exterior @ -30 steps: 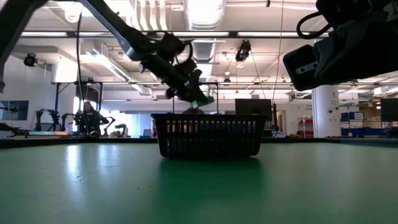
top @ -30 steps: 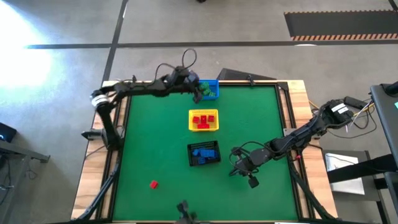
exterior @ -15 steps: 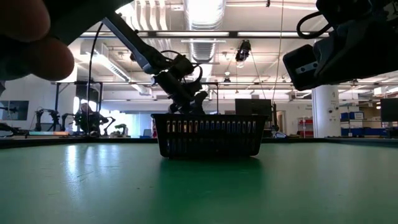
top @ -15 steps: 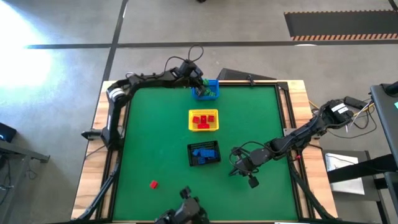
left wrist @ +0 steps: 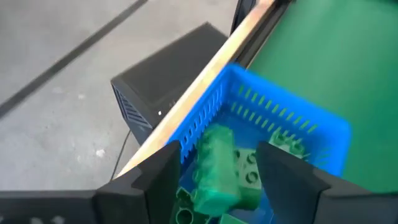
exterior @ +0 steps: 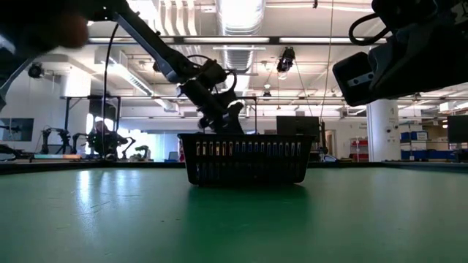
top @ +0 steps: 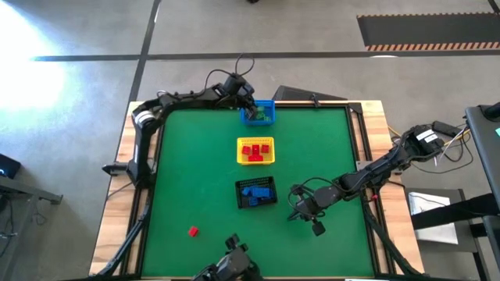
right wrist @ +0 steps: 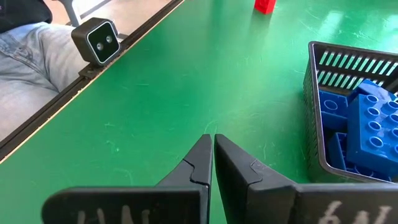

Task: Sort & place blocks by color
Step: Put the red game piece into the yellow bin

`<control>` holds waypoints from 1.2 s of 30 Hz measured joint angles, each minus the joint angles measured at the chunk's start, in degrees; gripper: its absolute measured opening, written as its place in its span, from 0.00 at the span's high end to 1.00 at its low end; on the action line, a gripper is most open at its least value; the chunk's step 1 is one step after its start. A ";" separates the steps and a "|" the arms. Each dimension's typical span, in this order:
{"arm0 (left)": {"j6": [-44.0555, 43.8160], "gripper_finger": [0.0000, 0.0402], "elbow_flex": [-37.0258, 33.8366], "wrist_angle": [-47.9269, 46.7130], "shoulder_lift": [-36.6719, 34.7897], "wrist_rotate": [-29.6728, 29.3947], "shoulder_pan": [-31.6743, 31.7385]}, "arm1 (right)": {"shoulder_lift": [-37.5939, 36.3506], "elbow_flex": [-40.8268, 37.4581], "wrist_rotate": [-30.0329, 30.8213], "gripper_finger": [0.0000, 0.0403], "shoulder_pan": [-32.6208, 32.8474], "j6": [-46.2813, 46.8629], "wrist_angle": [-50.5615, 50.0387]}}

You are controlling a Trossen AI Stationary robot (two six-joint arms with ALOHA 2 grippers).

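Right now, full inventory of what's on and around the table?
blue basket: one, blue mesh, far edge of table, green blocks inside, count unclear
yellow basket: one, yellow, table centre, red blocks inside, about four
black basket: one, black, nearer than yellow one, blue blocks inside, count unclear
loose red block: one, red, on the mat near front left
table: one, green mat, wooden rim
person: jeans-clad leg at the front edge
left gripper: over blue basket, open, green block between fingers
right gripper: shut, empty, right of black basket
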 joint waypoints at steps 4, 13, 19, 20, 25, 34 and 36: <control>1.34 0.58 -0.06 0.12 -1.99 -0.01 -0.12 | 0.00 0.00 0.00 0.98 0.00 0.00 0.00; 4.68 0.78 -4.12 4.30 -7.14 -0.01 -1.83 | 0.00 0.00 0.02 0.98 0.02 0.00 -0.22; 4.33 0.90 -15.44 17.51 -13.63 0.11 -2.46 | 0.00 -0.13 0.02 0.98 0.00 -0.11 -0.20; 4.18 0.92 -17.45 20.24 -14.66 0.13 -2.63 | 0.00 -0.15 0.02 0.98 0.00 -0.13 -0.24; 4.05 0.99 -27.82 25.75 -22.10 0.87 -3.49 | 0.00 -0.24 0.04 0.98 0.00 -0.20 -0.19; 4.13 1.00 -43.65 30.54 -36.63 1.90 -7.64 | 0.00 -0.33 0.91 0.98 0.00 -1.31 0.22; 4.14 1.00 -46.13 30.53 -39.73 1.95 -9.29 | 0.00 -0.33 1.62 0.98 0.00 -1.55 0.31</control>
